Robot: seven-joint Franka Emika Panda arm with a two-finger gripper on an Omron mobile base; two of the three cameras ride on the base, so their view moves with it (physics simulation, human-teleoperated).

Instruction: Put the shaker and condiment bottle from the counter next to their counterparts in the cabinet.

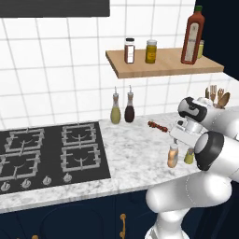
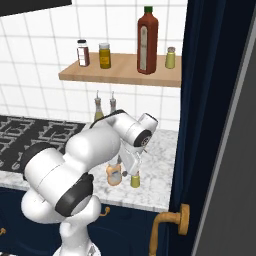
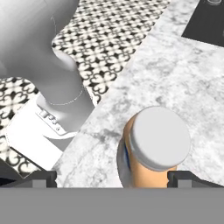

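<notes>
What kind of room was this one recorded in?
A rendered home kitchen, by the look of it: a black gas hob set in a marbled counter, and a wooden shelf of bottles on a white tiled wall.

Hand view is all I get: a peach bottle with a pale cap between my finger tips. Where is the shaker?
Observer: The shaker stands upright on the counter, just right of the condiment bottle as the base cameras see it.
Operator: And where is its counterpart?
Observer: The twin shaker is at the right end of the shelf, right of the tall red-brown bottle.
Operator: Anything left of that bottle?
Observer: A dark-capped jar and a yellow jar, towards the shelf's left end.
</notes>
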